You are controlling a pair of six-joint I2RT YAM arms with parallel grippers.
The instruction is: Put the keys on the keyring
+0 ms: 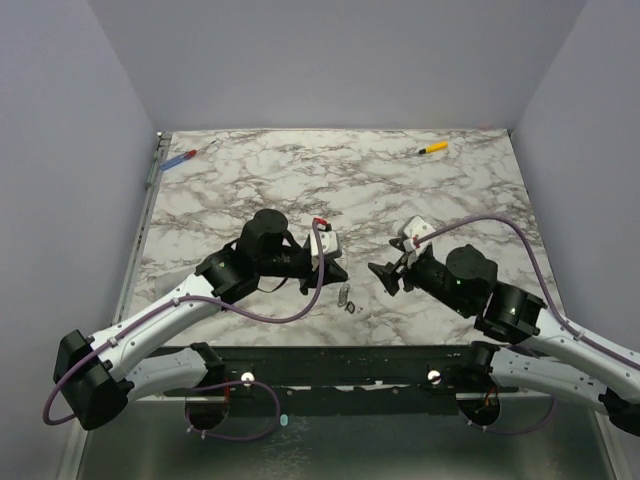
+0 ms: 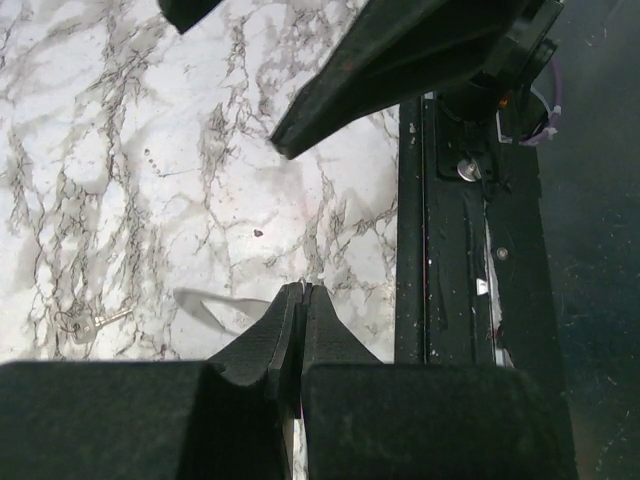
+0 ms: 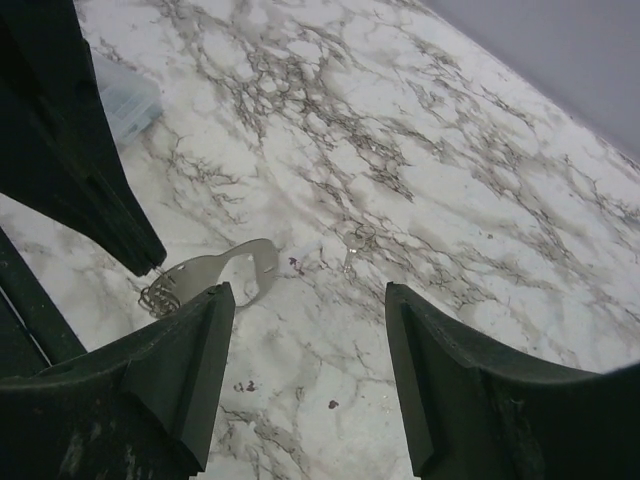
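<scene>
My left gripper [image 1: 340,270] [image 2: 303,290] is shut, well above the marble near the front edge. A thin wire glint shows at its tips. In the right wrist view its dark finger [image 3: 100,200] meets the coiled wire keyring [image 3: 160,293], which hangs on a flat silver-grey piece with holes [image 3: 228,270] [image 2: 215,305]. A small silver key with its own tiny loop [image 3: 353,243] [image 2: 88,325] [image 1: 347,296] lies flat on the marble between the arms. My right gripper [image 1: 383,277] [image 3: 308,290] is open and empty, facing the left one, just short of the flat piece.
A blue-and-red tool [image 1: 185,157] lies at the far left corner and a yellow-handled tool [image 1: 432,149] at the far right. The black mounting rail [image 2: 450,300] runs along the table's near edge, close to both grippers. Lilac walls stand on three sides.
</scene>
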